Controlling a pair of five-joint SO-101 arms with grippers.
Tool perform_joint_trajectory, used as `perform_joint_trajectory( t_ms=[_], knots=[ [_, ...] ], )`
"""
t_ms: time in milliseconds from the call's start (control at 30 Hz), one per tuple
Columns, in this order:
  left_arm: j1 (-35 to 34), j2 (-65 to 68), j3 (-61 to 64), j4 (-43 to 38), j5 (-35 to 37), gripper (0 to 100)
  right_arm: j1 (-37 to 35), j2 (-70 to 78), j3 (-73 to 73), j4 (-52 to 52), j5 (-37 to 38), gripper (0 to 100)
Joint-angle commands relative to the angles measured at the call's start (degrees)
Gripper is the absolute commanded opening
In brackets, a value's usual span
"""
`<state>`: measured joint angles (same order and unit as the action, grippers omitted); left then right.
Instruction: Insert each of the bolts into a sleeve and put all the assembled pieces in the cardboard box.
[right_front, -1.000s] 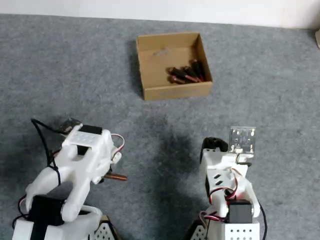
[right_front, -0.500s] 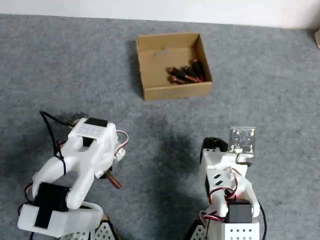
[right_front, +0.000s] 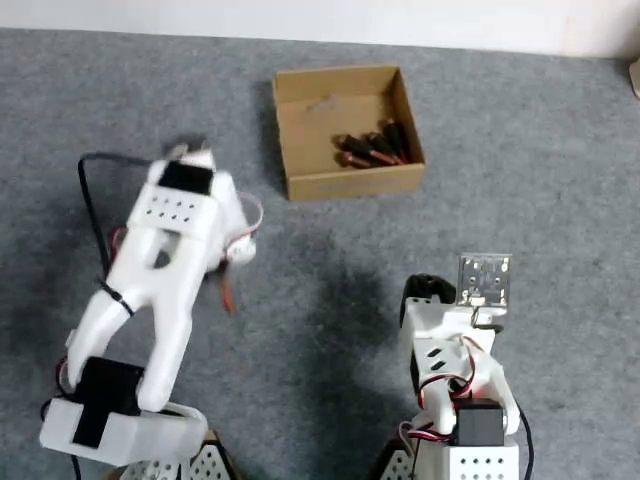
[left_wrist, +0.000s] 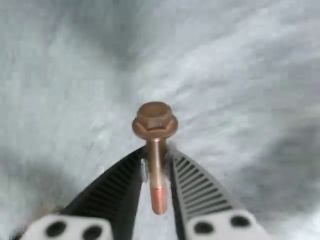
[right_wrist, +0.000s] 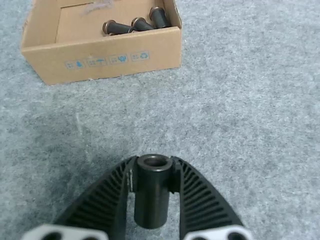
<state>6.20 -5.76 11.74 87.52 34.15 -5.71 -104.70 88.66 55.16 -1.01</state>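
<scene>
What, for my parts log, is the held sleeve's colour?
The sleeve is black, clearest in the right wrist view.

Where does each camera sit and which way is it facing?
High view: fixed overhead, looking down on the left arm, right arm and cardboard box.
Left wrist view: on that arm's wrist, looking along the left tool at its held bolt.
Right wrist view: on that arm's wrist, looking past the right tool and sleeve toward the box.
The high and right wrist views share the box.
</scene>
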Motion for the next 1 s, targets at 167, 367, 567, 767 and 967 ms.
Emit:
perform_joint_trajectory(
  t_ms=[167, 367, 567, 767, 967],
  knots=[
    [10.2, -1.0, -22.4, 0.7, -17.1, 1, 0.1, -0.4, 0.0, -2.2, 0.7, 0.5],
    [12.6, -3.6, -36.2, 1.1, -26.3, 1, -9.9, -0.4, -0.1, -7.4, 0.7, 0.5],
    [12.6, -14.4, -36.3, 3.2, -27.9, 1, -18.8, -0.4, -0.7, -15.6, 0.6, 0.5],
    [15.4, -28.0, -16.8, 4.0, -27.7, 1, -27.5, -0.4, -0.3, -18.9, 0.6, 0.5],
    [18.0, -44.3, 12.4, -18.1, -30.0, 1, -33.4, -0.4, -0.7, -20.2, 1.6, 0.5]
  ],
)
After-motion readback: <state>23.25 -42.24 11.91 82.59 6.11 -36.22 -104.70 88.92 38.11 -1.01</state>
